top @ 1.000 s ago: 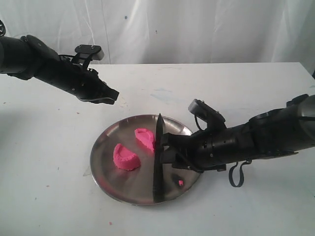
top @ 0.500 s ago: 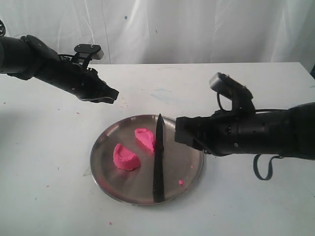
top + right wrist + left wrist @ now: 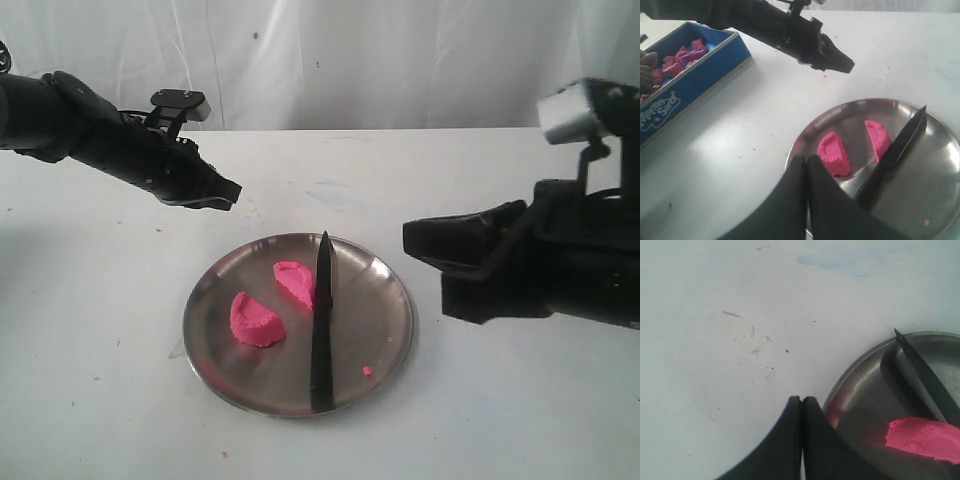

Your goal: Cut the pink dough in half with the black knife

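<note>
Both claws are pressed together on nothing. Our right claw (image 3: 806,165) hangs clear of the plate (image 3: 385,300) on its right side, fingertips touching in its wrist view. Our left claw (image 3: 801,402) hovers over bare table just beside the plate's far left rim, tips likewise touching; from outside it (image 3: 228,192) sits above and left of the plate.

On the plate the dough lies cut in two half-moons. One piece (image 3: 256,320) rests toward the left; the other (image 3: 294,281) lies beside the knife (image 3: 321,320), seemingly touching the blade. The knife lies flat across the plate's middle, point toward the far rim, handle reaching the near rim. A pink crumb (image 3: 367,371) sits on the plate right of the handle, and another speck (image 3: 224,455) lies on the table in front.

We see a white table (image 3: 100,350), scuffed, with a faint bluish smear (image 3: 345,195) past the plate and a pale dried patch (image 3: 742,332) in the left wrist view. A white cloth backdrop (image 3: 350,60) hangs behind. Off past the left arm, the right wrist view shows a blue box (image 3: 710,67) holding pink and purple pieces.
</note>
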You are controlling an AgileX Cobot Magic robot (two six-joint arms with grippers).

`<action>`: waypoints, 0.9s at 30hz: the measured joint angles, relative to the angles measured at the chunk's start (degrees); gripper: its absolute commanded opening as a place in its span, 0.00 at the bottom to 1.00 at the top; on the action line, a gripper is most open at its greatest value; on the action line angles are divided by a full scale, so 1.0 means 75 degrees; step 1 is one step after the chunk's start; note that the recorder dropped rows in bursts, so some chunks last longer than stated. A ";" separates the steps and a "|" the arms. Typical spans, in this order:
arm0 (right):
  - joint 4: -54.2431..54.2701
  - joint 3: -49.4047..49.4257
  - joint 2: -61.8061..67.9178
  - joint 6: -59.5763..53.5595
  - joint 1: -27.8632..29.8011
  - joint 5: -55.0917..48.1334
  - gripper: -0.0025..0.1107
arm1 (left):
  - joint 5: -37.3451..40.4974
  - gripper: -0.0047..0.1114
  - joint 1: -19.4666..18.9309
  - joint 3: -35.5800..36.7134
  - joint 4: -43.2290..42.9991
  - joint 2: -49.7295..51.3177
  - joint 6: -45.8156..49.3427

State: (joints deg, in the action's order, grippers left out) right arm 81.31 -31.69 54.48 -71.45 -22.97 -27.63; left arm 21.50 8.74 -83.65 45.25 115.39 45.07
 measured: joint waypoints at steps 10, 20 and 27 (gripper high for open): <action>-0.3075 0.0003 -0.1310 0.0674 0.0000 -0.0841 0.02 | -0.0004 0.04 0.0000 0.0000 0.0000 0.0000 0.0000; -0.4754 0.0033 -0.1536 0.0775 0.0000 -0.0885 0.02 | -0.0004 0.04 0.0000 0.0000 0.0000 0.0000 0.0000; -0.4769 0.0033 -0.1536 0.0775 0.0000 -0.0915 0.02 | -0.0004 0.04 0.0000 0.0000 0.0000 0.0000 0.0000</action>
State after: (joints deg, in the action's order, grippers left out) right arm 45.54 -31.44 42.96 -65.64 -22.97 -34.50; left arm 21.47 8.74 -83.65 45.25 115.39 45.07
